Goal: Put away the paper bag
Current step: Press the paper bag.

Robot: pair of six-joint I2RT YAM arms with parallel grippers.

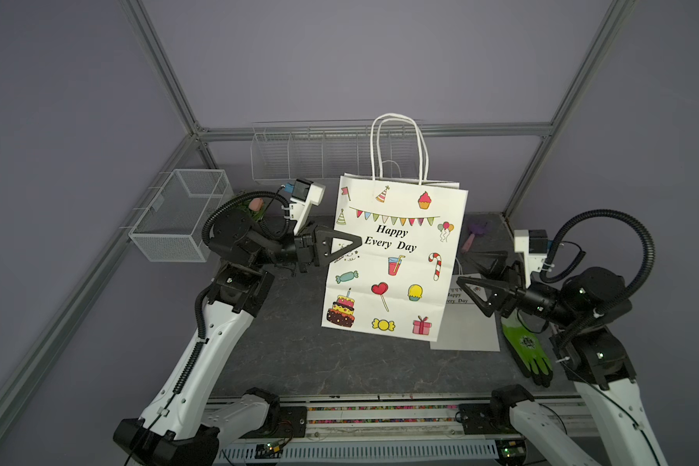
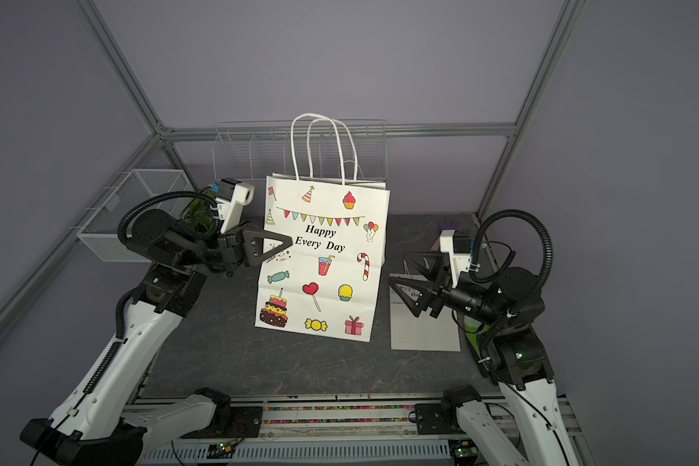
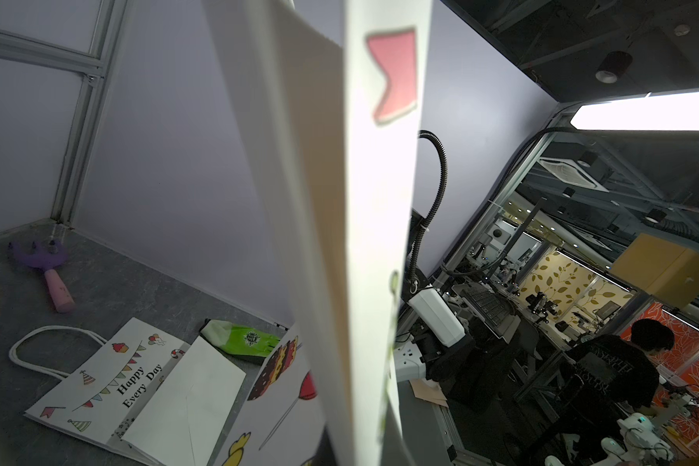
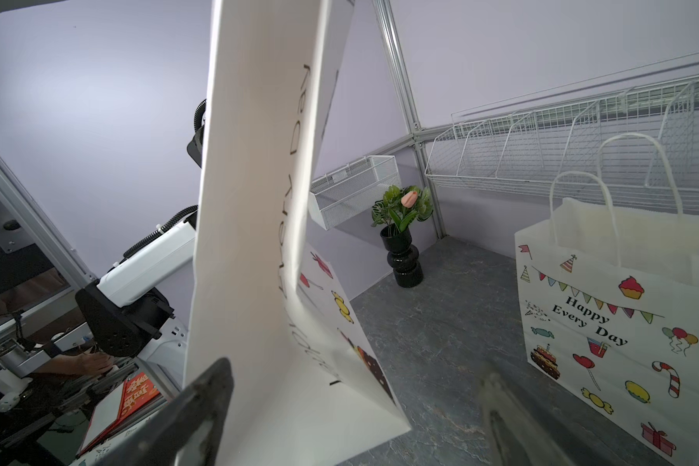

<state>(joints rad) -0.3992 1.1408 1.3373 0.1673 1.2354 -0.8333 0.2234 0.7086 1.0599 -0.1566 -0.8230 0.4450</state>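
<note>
Free tabletop point(image 1: 319, 363) before paper bag point(image 1: 396, 258)

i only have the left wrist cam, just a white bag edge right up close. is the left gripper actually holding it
observer: yes. In both top views the left gripper is shut on the left edge of the paper bag, which is upright with its handles up.
operator: and the right one, is it on the bag too
observer: no. The right gripper is open beside the bag's right edge, and both top views show a gap between them.
operator: anything behind the bag i should know about
observer: the right wrist view shows a second printed bag standing upright in front of the wire rack on the back wall.
</note>
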